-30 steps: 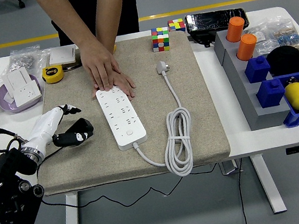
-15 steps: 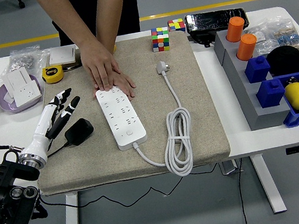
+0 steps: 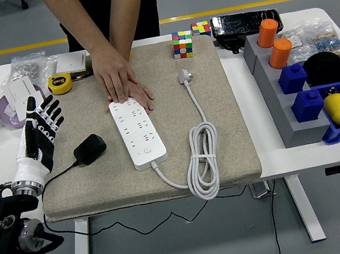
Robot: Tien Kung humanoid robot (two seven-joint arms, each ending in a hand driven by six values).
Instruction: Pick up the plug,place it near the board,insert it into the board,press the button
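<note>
The black plug (image 3: 89, 149) is lying on the beige mat (image 3: 221, 118) toward its left edge, just left of the white power strip (image 3: 137, 132), its cord trailing off the mat's left front corner. The left hand (image 3: 38, 131) is hovering over the mat's left edge with fingers spread, gripping nothing. A person's hands (image 3: 122, 83) are pinning the strip's far end (helpful bracing). A good grasp probably means closing on the plug body, prongs pointing toward the sockets.
</note>
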